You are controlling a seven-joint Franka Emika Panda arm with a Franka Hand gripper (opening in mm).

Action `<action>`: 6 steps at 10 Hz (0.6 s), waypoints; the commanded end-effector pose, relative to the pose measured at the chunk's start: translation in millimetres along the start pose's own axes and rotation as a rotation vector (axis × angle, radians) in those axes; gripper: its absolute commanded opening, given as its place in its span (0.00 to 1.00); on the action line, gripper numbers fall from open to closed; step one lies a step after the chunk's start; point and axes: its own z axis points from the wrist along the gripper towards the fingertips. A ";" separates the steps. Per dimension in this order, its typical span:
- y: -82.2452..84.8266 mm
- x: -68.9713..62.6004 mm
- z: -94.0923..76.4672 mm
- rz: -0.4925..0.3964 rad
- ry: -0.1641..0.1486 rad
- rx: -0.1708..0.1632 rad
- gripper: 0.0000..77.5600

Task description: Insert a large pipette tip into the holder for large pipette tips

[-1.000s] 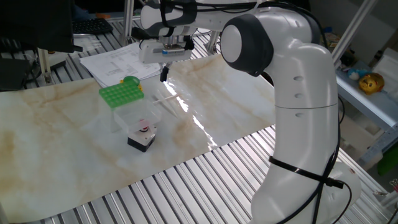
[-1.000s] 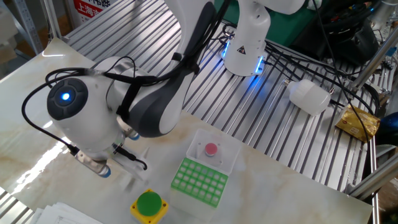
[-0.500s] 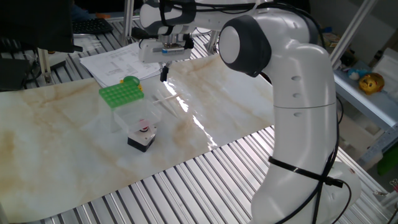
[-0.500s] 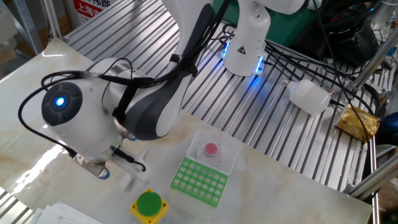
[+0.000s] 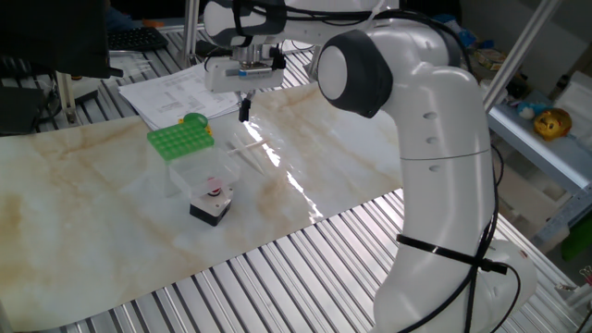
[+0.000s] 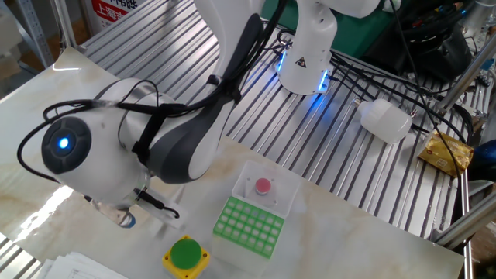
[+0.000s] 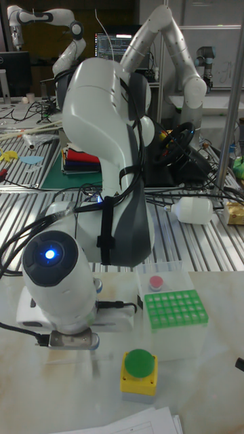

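Gripper (image 5: pixel 245 111) hangs at upper centre-left, fingers look pressed together, nothing held. Large pipette tip (image 5: pixel 248 145) lies flat on the marble tabletop (image 5: pixel 111 213) just below it. Green holder (image 5: pixel 179 139) sits left of the tip, well apart.

A small black box (image 5: pixel 211 207) with a red button (image 5: pixel 215 191) sits on the marble-patterned worktop (image 5: pixel 111 222), partly inside a clear plastic container (image 6: pixel 267 194). A round green knob on a yellow base (image 7: pixel 139 371) stands near the worktop's edge, close to a stack of printed papers (image 5: pixel 176 92). Off the worktop, on the ribbed metal surface, lie a large white light bulb (image 6: pixel 385 121) and a crumpled gold wrapper (image 6: pixel 446 153). A yellow toy-like object (image 5: pixel 552 122) rests on a side shelf.
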 end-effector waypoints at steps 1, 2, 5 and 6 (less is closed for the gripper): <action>0.6 -1.1 -0.3 -0.010 0.014 0.013 0.00; 1.8 -2.8 1.4 -0.013 0.024 0.015 0.00; 6.0 -8.6 9.3 -0.023 0.024 0.028 0.00; 6.9 -10.4 11.3 -0.026 0.022 0.028 0.00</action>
